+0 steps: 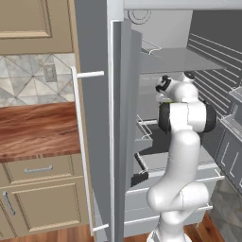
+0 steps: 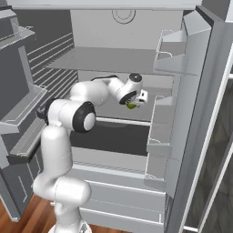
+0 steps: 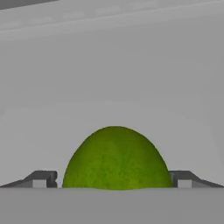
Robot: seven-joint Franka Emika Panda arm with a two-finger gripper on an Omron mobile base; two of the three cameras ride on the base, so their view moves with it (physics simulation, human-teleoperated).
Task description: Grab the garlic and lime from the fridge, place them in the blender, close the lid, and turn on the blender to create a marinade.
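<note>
Lime [image 3: 115, 159], green and rounded, sits between the two dark fingertips [image 3: 43, 179] of the gripper [image 3: 115, 181] in the hand view, one tip on each side of it with the jaws spread wide; whether the tips touch the fruit cannot be told. Behind it is plain pale grey surface. In the right base view the lime [image 2: 132, 105] shows as a small green patch just under the gripper [image 2: 136, 101], inside the open fridge [image 2: 118, 59], above a grey shelf [image 2: 113, 109] and below a higher flat shelf [image 2: 104, 59]. The white arm [image 2: 59, 136] reaches from the lower left into the fridge compartment. Door bins [image 2: 164, 118] line the opened door on the right. In the left base view the fridge door [image 1: 94, 118] with its thin pale handle [image 1: 81, 142] stands open edge-on, beside a wooden counter [image 1: 33, 127] and beige cabinets [image 1: 42, 194]
</note>
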